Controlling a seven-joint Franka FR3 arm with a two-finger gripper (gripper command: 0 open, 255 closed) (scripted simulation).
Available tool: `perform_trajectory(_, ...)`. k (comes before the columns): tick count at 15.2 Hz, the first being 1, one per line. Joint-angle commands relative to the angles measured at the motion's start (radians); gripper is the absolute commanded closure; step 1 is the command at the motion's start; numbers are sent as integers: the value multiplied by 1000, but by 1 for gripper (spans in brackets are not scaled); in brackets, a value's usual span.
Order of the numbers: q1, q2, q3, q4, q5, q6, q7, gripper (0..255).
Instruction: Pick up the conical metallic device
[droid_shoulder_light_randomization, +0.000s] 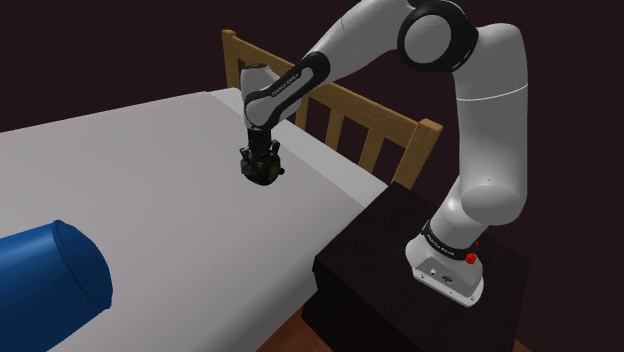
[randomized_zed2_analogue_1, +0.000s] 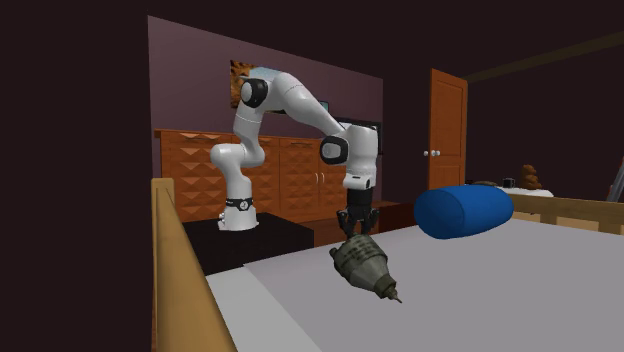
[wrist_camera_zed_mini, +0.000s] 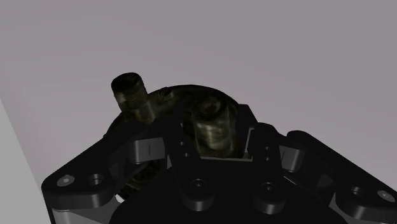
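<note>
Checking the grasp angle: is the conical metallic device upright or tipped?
Tipped: the dark olive conical metallic device slants, wide end up, pointed tip angled down toward the grey bed. Tip contact: cannot tell.

Bed (droid_shoulder_light_randomization: 150, 190) takes up most of the shoulder view, with a plain pale grey cover, nothing fancy. A slatted light-wood headboard (droid_shoulder_light_randomization: 374, 150) runs along its far edge. There's a fat blue bolster pillow (droid_shoulder_light_randomization: 48, 278) lying on the bed at that view's lower left. In the second exterior view you also get a wooden bed rail (randomized_zed2_analogue_1: 172, 262) up close. Behind it a long dresser (randomized_zed2_analogue_1: 295, 170) with diamond-pattern fronts sits against a mauve wall (randomized_zed2_analogue_1: 200, 70). An orange door (randomized_zed2_analogue_1: 447, 120) with two small knobs is off to the right.
</note>
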Motion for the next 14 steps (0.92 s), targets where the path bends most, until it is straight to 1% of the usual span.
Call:
perform_trajectory(1,0,1,0,0,0,1,0,255)
perform_trajectory(8,0,1,0,1,0,1,0,255)
perform_trajectory(14,-3,-53,4,6,6,-58,-2,255)
